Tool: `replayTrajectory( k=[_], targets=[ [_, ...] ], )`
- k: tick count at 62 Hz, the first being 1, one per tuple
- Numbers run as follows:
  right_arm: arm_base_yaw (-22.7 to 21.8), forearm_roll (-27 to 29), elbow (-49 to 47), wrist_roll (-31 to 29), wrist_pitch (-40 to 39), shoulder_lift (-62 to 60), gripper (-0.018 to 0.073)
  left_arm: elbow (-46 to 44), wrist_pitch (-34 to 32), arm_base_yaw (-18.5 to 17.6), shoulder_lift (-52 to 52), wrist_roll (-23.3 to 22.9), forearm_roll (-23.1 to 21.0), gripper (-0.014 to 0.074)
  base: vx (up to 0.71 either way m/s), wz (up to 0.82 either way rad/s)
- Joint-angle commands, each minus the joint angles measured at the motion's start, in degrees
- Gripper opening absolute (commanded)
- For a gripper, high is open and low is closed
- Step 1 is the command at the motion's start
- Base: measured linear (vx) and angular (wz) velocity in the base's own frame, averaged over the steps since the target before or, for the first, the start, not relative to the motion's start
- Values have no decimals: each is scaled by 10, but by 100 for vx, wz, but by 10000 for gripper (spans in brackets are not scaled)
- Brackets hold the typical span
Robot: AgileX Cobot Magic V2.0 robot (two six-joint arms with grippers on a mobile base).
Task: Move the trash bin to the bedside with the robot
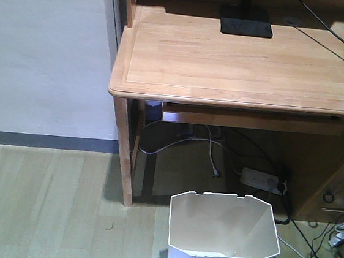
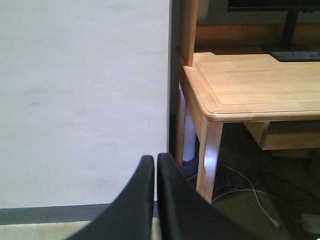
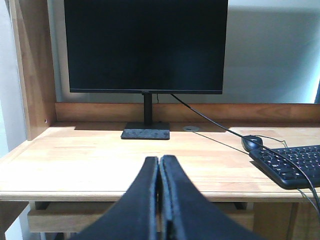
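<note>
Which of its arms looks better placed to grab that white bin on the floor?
Probably the right. The trash bin sits right of centre in the front view; the right gripper faces the desk behind it, the left gripper faces the wall.

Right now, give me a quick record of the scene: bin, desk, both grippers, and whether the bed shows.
trash bin: white, upright on the floor in front of the desk, no contents visible
desk: light wood; monitor, mouse and keyboard on top
under desk: power strip and loose cables
left gripper: shut, holding nothing
right gripper: shut, holding nothing
bed: not in view
</note>
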Motion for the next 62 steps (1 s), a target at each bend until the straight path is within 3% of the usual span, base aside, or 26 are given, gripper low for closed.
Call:
replayTrajectory(
  k=[1, 62],
  targets=[
    [1, -9, 4, -2, -42, -6, -9, 11, -40, -3, -9, -3, -1, -6, 0, 0],
    [1, -9, 4, -2, -43, -6, -9, 11, -40, -3, -8, -3, -1, -6, 0, 0]
  ],
)
